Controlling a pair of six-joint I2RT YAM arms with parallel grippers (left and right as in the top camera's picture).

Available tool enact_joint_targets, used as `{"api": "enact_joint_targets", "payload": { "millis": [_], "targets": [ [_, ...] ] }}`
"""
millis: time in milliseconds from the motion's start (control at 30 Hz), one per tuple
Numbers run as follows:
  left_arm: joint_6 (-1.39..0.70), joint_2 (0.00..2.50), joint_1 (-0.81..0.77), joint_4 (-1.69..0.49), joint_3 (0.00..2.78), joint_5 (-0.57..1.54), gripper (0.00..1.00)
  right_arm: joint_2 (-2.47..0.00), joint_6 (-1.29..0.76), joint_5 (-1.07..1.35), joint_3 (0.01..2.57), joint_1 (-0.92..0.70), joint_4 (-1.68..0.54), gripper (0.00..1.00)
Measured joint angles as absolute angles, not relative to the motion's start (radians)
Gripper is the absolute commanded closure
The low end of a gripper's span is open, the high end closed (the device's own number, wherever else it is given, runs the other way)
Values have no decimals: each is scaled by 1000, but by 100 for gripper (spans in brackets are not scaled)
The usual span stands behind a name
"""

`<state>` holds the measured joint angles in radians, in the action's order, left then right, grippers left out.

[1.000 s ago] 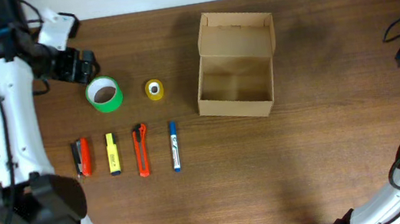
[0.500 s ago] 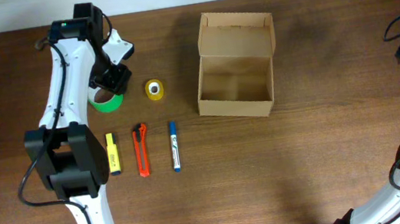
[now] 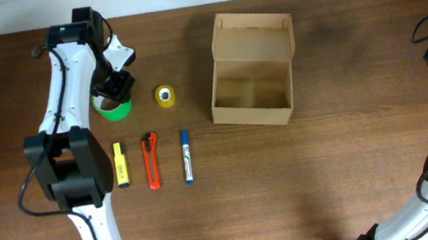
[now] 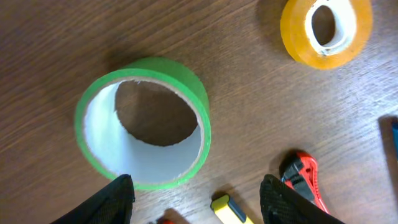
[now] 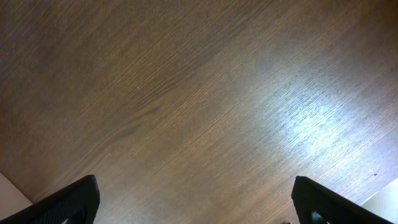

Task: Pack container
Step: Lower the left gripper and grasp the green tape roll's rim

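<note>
Overhead view: box right of centre, toward far edge of table, lid flap raised. Likely light, thin-walled, easily dented; best gripped across opposite side walls. Left gripper apart above green tape; right gripper spread wide over table.

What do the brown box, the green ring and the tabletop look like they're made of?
Brown box: matte cardboard, judging by its folded flaps. Green ring: a tape roll, shiny green film outside, pale lining inside, likely card. Tabletop: dark wood grain with a soft sheen; solid wood or laminate, hard to tell.
</note>
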<state>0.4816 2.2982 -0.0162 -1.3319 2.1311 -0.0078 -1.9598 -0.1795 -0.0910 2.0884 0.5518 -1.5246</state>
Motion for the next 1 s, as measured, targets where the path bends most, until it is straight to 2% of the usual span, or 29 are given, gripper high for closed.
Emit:
{"api": "enact_joint_targets", "payload": {
  "millis": [533, 633, 667, 700, 733, 767, 800, 833, 1000],
  "targets": [
    [467, 2394, -16, -1301, 2132, 20, 37, -1960, -179, -91, 2088, 552, -1523, 1],
    [465, 2445, -16, -1300, 2132, 30, 42, -1960, -179, -91, 2088, 552, -1522, 1],
    [463, 2455, -16, -1299, 2132, 31, 45, -1960, -179, -91, 2088, 552, -1522, 1],
    [461, 2465, -16, -1298, 2132, 33, 53, -1960, -179, -91, 2088, 552, -1522, 1],
    [456, 2473, -16, -1296, 2132, 35, 64, -1960, -179, -91, 2088, 552, -1522, 1],
    [457, 2477, -16, -1293, 2132, 37, 82, -1960, -179, -91, 2088, 552, -1522, 1],
    [454, 2479, -16, -1291, 2132, 38, 93, -1960, -179, -91, 2088, 552, -1522, 0],
    [455, 2479, -16, -1288, 2132, 38, 98, -1960, -179, -91, 2088, 552, -1522, 1],
    [445, 2478, -16, -1285, 2133, 45, 98, -1960, -179, -91, 2088, 552, -1522, 1]
  ]
}}
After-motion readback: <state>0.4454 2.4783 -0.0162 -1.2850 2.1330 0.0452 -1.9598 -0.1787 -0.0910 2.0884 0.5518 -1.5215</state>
